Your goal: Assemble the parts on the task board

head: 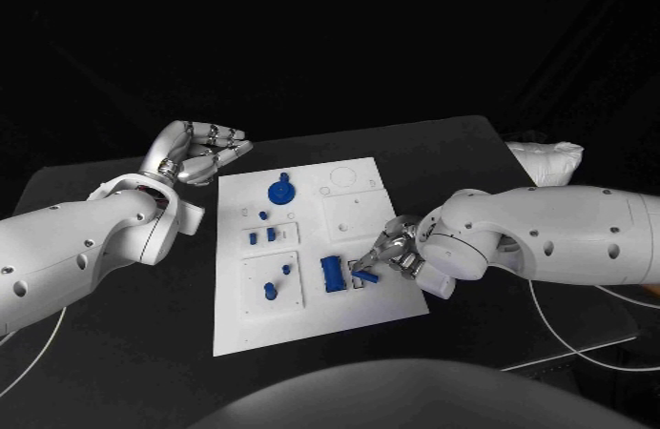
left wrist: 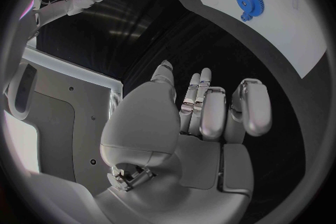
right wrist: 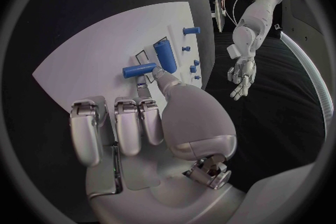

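While pinching the small blue peg (head: 366, 276), keep the grip soft but firm and go slow. Hold the peg level, line up with the slot just beside the blue block (head: 332, 273), and push straight in with no twisting. Don't bump the block on the way. Let go only once snug.

Near side first: white board (head: 310, 324), flat on the black worktop (head: 137, 353). A bit farther in, right robot hand (head: 392, 255), low over the board's right side, closed on the peg at the tips. Peg poking out away from the block, just beside it and close to the board. Hard to tell if touching the board yet. Off to the left, little blue bits (head: 270, 238) standing in the board's square plates. Farther back, round blue gear (head: 282, 192), well apart from the peg. Farthest, left robot hand (head: 204, 150) by the board's far left corner, curled but partly open with nothing inside, touching no part.
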